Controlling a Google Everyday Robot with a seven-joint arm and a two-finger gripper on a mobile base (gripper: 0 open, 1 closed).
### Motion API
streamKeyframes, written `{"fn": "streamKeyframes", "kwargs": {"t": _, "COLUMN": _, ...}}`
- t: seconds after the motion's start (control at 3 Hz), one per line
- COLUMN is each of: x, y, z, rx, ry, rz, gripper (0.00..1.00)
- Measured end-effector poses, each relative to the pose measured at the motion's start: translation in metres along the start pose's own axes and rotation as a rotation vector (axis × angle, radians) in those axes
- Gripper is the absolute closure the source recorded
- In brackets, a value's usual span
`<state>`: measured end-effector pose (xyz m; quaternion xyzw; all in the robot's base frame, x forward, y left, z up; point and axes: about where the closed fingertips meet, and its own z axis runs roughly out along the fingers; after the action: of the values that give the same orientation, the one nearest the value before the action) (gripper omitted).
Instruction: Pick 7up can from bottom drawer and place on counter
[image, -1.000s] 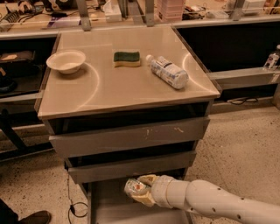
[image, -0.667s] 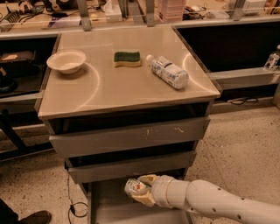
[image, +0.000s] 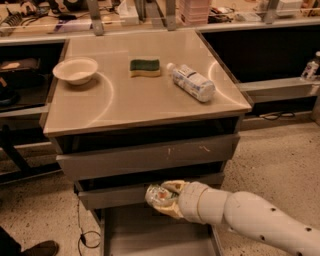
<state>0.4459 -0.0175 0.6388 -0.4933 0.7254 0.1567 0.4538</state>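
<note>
The 7up can (image: 158, 195), small and silvery-white with greenish marks, is held in my gripper (image: 165, 198), just in front of the middle drawer's face and above the open bottom drawer (image: 150, 237). The gripper's pale fingers (image: 172, 187) close around the can from the right, and the white arm (image: 250, 220) comes in from the lower right. The bottom drawer is pulled out and its flat grey floor shows below the can. The counter (image: 140, 97), a shiny beige-grey metal top, lies above the three drawers.
On the counter sit a white bowl (image: 75, 70) at the left, a green-and-yellow sponge (image: 145, 67) in the middle and a clear plastic bottle (image: 192, 82) lying at the right. A cable (image: 82, 232) trails on the speckled floor at the left. Dark shelving stands on both sides.
</note>
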Motion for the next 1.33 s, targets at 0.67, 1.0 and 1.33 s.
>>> {"fn": "streamKeyframes", "kwargs": {"t": 0.67, "x": -0.061, "y": -0.014, "z": -0.026, "rx": 0.017, "ry": -0.001, "rz": -0.106, "gripper": 1.00}}
{"fn": "streamKeyframes", "kwargs": {"t": 1.0, "x": -0.087, "y": -0.030, "z": -0.038, "rx": 0.048, "ry": -0.018, "rz": -0.152, "gripper": 1.00}}
{"fn": "streamKeyframes", "kwargs": {"t": 1.33, "x": -0.132, "y": -0.055, "z": -0.058, "rx": 0.089, "ry": -0.046, "rz": -0.220, "gripper": 1.00}}
